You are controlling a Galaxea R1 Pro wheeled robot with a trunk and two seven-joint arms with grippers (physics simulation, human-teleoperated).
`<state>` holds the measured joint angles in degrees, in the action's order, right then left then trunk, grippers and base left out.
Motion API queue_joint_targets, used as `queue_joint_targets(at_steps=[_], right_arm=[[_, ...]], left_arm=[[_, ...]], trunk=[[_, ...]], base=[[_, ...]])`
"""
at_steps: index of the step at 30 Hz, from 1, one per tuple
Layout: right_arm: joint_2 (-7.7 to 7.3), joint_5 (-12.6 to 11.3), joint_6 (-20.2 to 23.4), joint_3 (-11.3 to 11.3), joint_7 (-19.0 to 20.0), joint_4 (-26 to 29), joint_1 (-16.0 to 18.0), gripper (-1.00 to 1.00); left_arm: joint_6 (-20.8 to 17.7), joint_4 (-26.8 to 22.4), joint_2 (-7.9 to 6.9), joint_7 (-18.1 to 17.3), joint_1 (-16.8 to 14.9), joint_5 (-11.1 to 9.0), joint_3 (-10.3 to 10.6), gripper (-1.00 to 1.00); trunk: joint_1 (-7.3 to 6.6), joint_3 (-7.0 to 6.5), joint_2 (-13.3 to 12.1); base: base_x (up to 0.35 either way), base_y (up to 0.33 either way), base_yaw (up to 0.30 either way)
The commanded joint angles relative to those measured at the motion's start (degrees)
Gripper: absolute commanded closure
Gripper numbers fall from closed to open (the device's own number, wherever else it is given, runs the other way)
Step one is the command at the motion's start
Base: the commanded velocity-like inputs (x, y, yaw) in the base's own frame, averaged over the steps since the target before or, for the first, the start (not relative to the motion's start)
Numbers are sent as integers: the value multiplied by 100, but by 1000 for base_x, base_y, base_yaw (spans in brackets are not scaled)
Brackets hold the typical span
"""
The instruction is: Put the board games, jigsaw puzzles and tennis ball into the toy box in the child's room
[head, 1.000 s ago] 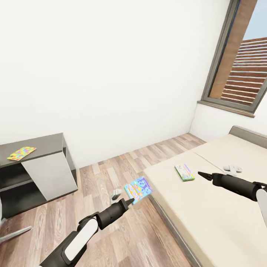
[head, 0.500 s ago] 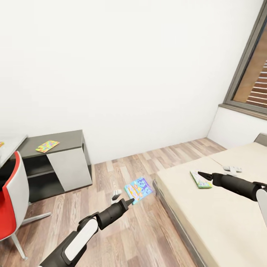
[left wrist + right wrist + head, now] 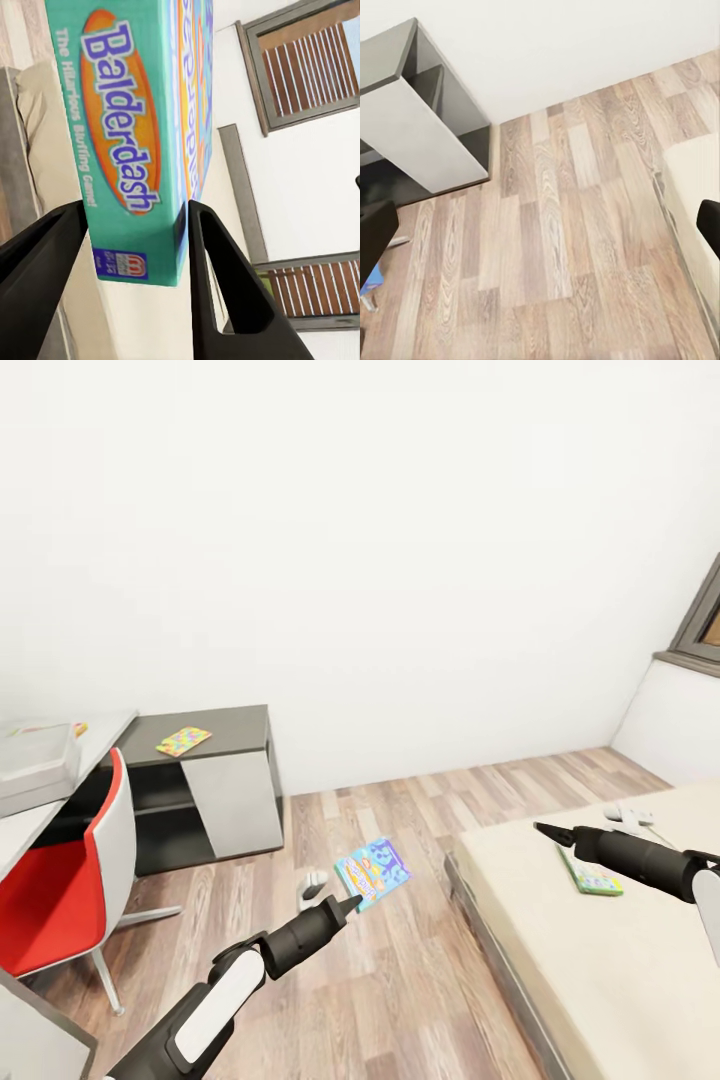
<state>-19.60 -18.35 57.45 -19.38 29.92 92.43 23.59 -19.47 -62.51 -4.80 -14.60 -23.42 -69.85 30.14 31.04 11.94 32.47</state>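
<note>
While clamped, game box (image 3: 135,127) betw. left pincer (image 3: 135,247) fingers.

Your left arm (image 3: 225,985) is a glossy black tube wearing a long white shell panel; it narrows to a slim black wrist and tapered black fingers (image 3: 225,285) — wedge-shaped, smooth. Your right arm (image 3: 640,860) is the same black cylinder.

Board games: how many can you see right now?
2. One, a Balderdash box, is gripped in the left gripper over the floor; the other lies on the bed beside the right arm. More may be out of view.
</note>
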Motion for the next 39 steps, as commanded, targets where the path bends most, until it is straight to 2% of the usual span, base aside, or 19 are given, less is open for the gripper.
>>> queue_joint_targets(at_steps=[1,6,16,24,31,39], right_arm=[[0,33,25,-11,49,3,5,-100],[-7,31,22,-19,52,3,5,-100],[-29,39,21,-21,503,3,5,-100],[-34,41,24,-7,609,3,5,-100],[-43,42,28,8,650,3,-1,-100],[-50,42,29,8,662,3,-26,-100]], left_arm=[[-21,0,-4,0,-9,-60,9,100],[-21,1,-3,1,-11,-63,9,100],[-21,2,-4,1,-12,-63,9,100],[-21,2,-8,5,-8,-67,9,100],[-29,-20,-4,293,-12,-102,9,100],[-22,-47,-10,387,-7,-114,6,100]], trunk=[[-20,-9,-33],[-130,-98,-234],[-350,-277,-635],[-526,-421,-956],[-526,-421,-956],[-526,-421,-956]], base=[[0,0,149],[0,0,64],[0,0,11],[0,0,1],[0,0,0],[0,0,5]])
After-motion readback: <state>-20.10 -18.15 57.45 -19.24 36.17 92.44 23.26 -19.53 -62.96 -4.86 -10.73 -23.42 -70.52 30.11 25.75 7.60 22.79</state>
